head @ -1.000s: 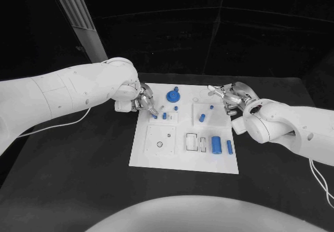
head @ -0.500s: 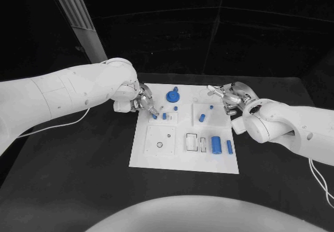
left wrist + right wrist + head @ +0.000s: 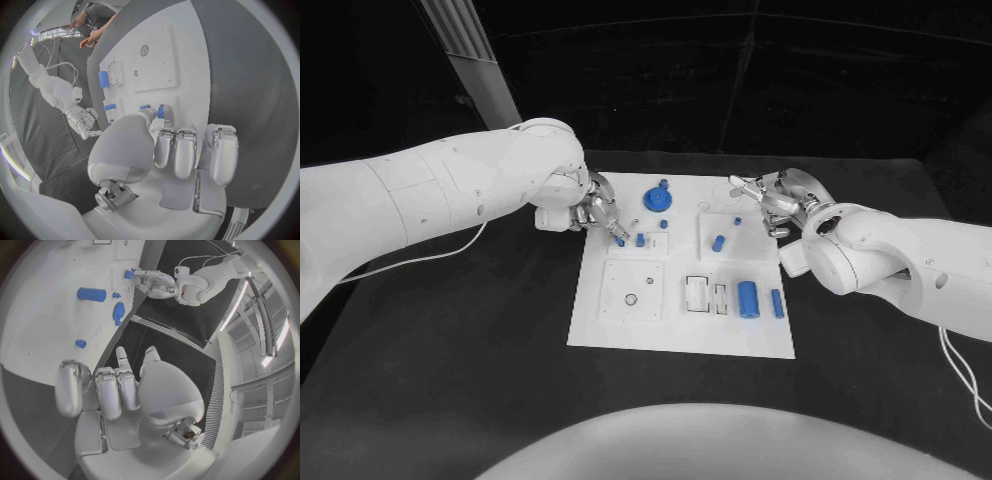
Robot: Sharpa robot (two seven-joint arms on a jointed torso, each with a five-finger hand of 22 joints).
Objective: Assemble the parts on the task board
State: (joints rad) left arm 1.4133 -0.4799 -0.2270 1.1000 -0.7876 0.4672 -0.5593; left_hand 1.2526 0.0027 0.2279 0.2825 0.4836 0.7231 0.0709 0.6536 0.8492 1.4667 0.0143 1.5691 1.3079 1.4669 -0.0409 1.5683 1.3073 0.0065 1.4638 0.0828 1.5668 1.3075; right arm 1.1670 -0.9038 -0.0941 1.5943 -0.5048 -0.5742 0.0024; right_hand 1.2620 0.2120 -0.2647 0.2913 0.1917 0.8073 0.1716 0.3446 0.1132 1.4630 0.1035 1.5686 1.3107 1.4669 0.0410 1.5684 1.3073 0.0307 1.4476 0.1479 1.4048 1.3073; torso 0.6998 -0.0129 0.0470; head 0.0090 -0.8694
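Left hand (image 3: 593,213) comes first: it sits over the far left part of the task board (image 3: 678,335), and its fingertips pinch a small blue peg (image 3: 619,239). The peg's tip points down at the board, just left of another blue peg (image 3: 640,239) that already stands in a hole. I think the hand holds it this way so the peg can slide straight down into a hole of its own.

Right hand (image 3: 776,203) hangs over the far right corner of the board. Its fingers are spread and it holds nothing, so it looks like it is waiting for its turn.

Under it all is the big black table (image 3: 473,350), and the white board lies flat in the middle of it, where both arms can get to it.

On the board, two blue cylinders (image 3: 747,297) lie side by side on the near right, just beside some white slots. A round blue knob (image 3: 658,201) sits at the far end, between the two hands. A short blue pin (image 3: 718,242) lies tilted on a raised white square, near the right hand. These loose pieces probably go in later.
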